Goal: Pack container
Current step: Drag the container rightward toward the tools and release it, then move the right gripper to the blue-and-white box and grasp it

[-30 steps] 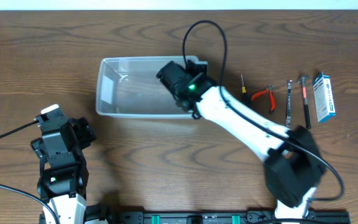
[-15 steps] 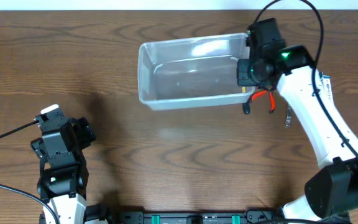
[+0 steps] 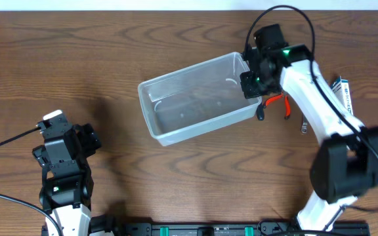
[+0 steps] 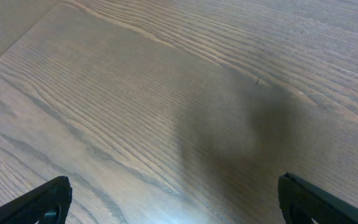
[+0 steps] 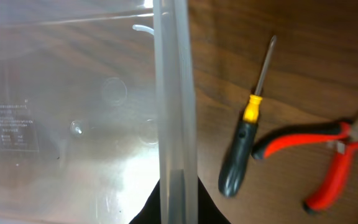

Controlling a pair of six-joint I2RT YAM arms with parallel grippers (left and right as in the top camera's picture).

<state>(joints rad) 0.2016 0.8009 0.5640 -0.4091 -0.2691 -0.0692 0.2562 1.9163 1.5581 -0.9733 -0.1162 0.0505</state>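
The clear plastic container (image 3: 176, 131) sits tilted in the upper middle of the table and looks empty. My right gripper (image 3: 251, 80) is shut on the container's right-hand short wall (image 5: 174, 93), which runs up between my fingers in the right wrist view. A screwdriver with a black and yellow handle (image 5: 244, 146) and red-handled pliers (image 5: 328, 155) lie on the wood just right of that wall; both also show in the overhead view, the screwdriver (image 3: 260, 111) and the pliers (image 3: 279, 103). My left gripper (image 4: 173, 202) is open and empty over bare wood at the table's lower left.
A metal tool (image 3: 303, 124) and a blue and white box (image 3: 344, 94) lie right of the pliers, partly hidden by my right arm. My left arm (image 3: 63, 160) sits at the front left. A black rail (image 3: 209, 229) runs along the front edge.
The container has swung round, its left end moving toward the front, held by my right gripper. Over the whole second it moved right across the table. My left arm has not moved.
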